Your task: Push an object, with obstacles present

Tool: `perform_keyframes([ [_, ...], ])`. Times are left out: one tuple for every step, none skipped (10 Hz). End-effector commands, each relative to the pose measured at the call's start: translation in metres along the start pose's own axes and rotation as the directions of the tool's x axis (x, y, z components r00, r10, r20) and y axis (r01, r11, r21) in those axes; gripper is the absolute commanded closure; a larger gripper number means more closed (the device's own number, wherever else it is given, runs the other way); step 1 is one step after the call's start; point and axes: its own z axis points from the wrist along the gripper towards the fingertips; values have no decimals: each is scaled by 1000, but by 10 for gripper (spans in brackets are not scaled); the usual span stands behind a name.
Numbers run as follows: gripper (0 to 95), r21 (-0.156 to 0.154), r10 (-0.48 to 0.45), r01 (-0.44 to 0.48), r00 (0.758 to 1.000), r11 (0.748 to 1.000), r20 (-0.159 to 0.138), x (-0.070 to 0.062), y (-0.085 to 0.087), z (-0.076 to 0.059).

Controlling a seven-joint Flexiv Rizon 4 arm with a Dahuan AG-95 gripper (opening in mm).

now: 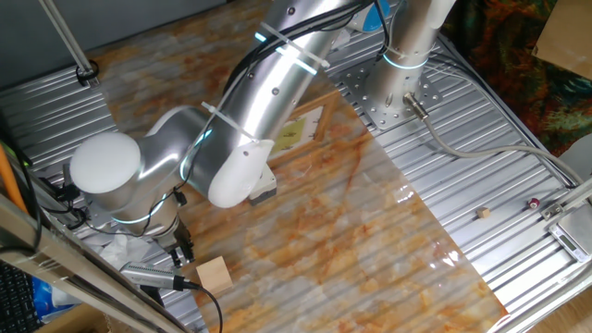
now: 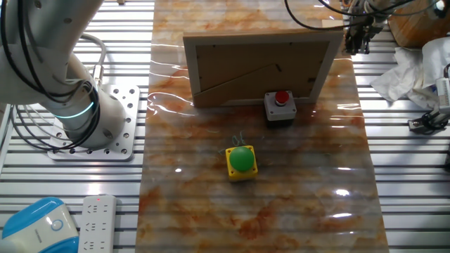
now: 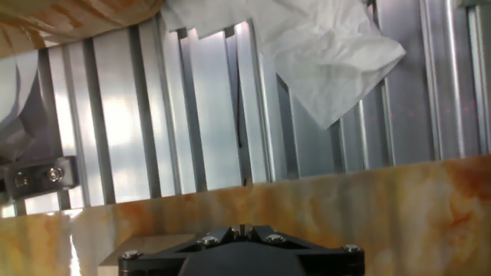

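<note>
**Tool positioned at the long edge of the surface beside the cube; push not yet begun**

Location of the object: the wooden cube [image 1: 214, 275] sits on the marbled surface [image 1: 370, 240] partway along one long side, near the edge where the slatted metal deck begins; it stands upright and appears free on all sides. In the hand view a pale wooden face [image 3: 157, 244] shows just below the camera, against the dark body of the tool.

State of the tool: the tool [image 1: 182, 248] hangs low just beside the cube, on its deck side; its fingers are together. Contact with the cube cannot be confirmed.

Obstacles: the framed panel [image 2: 259, 67] stands propped on the surface; the grey box with red button [image 2: 280, 106] sits just in front of it; the yellow box with green button [image 2: 241, 161] lies further out, apart from both. A crumpled tissue [image 3: 307, 54] lies on the deck beside the surface.

Recommendation, as a judgement: bring the fingers square against the middle of one cube face, low enough not to ride over it; push slowly and straight so the cube slides without turning; choose a line that passes clear of both button boxes and stops short of the panel.
</note>
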Motion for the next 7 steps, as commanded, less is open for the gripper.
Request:
perform_keyframes([
  [950, 2, -36, 36, 999, 999, -17, -2, 1, 0],
  [950, 4, -47, 47, 999, 999, -23, -2, 1, 0],
  [950, 5, -59, 60, 998, 998, -27, -2, 1, 0],
  [950, 5, -74, 74, 997, 997, -36, -2, 1, 0],
  [950, 5, -75, 75, 996, 997, -38, -2, 1, 0],
  [950, 5, -76, 76, 996, 997, -44, -2, 1, 0],
  [950, 5, -77, 77, 996, 997, -45, -2, 1, 0],
])
